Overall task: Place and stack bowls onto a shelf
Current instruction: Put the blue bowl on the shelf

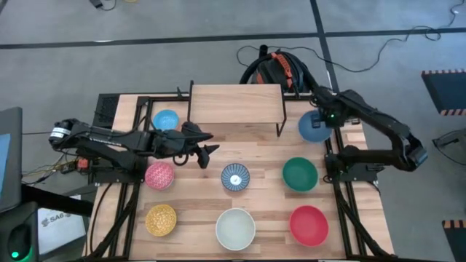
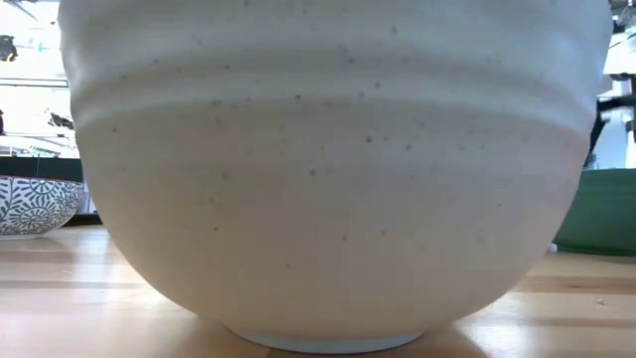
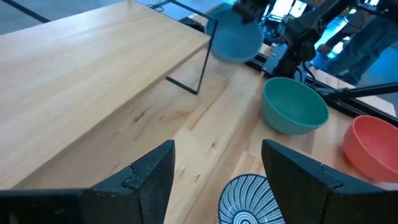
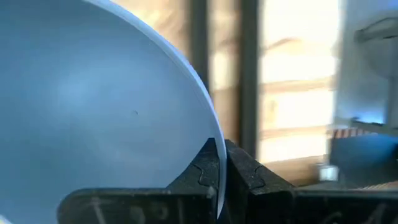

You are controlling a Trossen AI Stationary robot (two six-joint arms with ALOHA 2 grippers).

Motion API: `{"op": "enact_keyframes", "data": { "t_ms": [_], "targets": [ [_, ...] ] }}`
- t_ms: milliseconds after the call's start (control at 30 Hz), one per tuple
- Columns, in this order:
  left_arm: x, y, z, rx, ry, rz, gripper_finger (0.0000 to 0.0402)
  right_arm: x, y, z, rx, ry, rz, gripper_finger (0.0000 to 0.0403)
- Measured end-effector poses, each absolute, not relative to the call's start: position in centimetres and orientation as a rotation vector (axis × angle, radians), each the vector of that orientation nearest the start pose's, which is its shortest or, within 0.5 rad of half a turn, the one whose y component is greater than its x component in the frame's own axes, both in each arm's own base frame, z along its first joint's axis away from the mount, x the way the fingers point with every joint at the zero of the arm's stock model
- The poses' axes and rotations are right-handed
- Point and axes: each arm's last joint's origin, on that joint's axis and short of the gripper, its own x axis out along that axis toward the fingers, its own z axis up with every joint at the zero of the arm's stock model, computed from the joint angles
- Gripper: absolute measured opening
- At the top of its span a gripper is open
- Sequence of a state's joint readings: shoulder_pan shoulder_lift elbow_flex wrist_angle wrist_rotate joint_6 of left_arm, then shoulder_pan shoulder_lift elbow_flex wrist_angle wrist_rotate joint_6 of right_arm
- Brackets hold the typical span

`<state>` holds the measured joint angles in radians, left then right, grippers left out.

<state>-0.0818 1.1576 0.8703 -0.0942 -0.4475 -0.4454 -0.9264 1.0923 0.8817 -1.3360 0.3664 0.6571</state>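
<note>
The right gripper is clamped on the rim of the blue bowl, which is held just beside the right end of the shelf. The left gripper is held with fingers apart, empty, in front of the shelf and behind and left of the blue-white patterned bowl. The shelf, a bare light-wood board on thin black legs, carries nothing. A light blue bowl is seen beside its left end. Little readable writing is shown.
</note>
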Motion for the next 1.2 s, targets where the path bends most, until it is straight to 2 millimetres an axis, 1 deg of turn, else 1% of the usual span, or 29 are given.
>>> {"op": "enact_keyframes", "data": {
  "t_ms": [133, 300, 367, 433, 500, 600, 700, 767, 867, 967, 1100, 1200],
  "targets": [
    [25.4, -0.3, 29.8, -0.347, 0.286, 0.429, 0.0224, 8.2, -12.8, 28.9, 0.848, 1.019, -1.559, 0.0026],
    [25.4, -0.2, 29.8, -0.371, 0.285, 0.422, 0.0224, 8.6, -12.9, 34.4, 0.769, 0.765, -1.562, 0.0026],
    [25.4, -0.2, 29.8, -0.387, 0.282, 0.424, 0.0224, 9.2, -13.1, 36.6, 0.722, 0.643, -1.522, 0.0026],
    [25.4, -0.2, 29.8, -0.422, 0.273, 0.433, 0.0224, 10.3, -13.7, 38.6, 0.689, 0.505, -1.457, 0.0026],
    [25.4, -0.2, 29.8, -0.456, 0.266, 0.442, 0.0224, 12.0, -14.6, 39.8, 0.686, 0.425, -1.368, 0.0026],
    [25.4, -0.2, 29.8, -0.486, 0.261, 0.447, 0.0224, 15.3, -16.3, 40.3, 0.685, 0.414, -1.253, 0.0026],
    [25.4, -0.3, 29.8, -0.525, 0.256, 0.447, 0.0224, 19.1, -18.2, 39.2, 0.695, 0.539, -1.12, 0.0027],
    [25.4, -0.6, 29.8, -0.543, 0.255, 0.44, 0.0224, 21.0, -19.4, 38.9, 0.712, 0.622, -1.058, 0.003],
    [25.3, -1.2, 29.8, -0.544, 0.263, 0.42, 0.0224, 22.8, -20.7, 38.1, 0.705, 0.771, -1.039, 0.003],
    [25.2, -1.9, 29.7, -0.54, 0.281, 0.398, 0.0224, 24.1, -21.7, 37.4, 0.698, 0.864, -1.026, 0.0031],
    [25.0, -2.5, 29.3, -0.552, 0.318, 0.392, 0.0224, 25.3, -22.4, 37.1, 0.741, 0.9, -0.931, 0.0034],
    [24.8, -2.7, 29.0, -0.548, 0.346, 0.419, 0.0224, 26.0, -23.2, 36.1, 0.772, 0.934, -0.904, 0.0038]
  ]
}}
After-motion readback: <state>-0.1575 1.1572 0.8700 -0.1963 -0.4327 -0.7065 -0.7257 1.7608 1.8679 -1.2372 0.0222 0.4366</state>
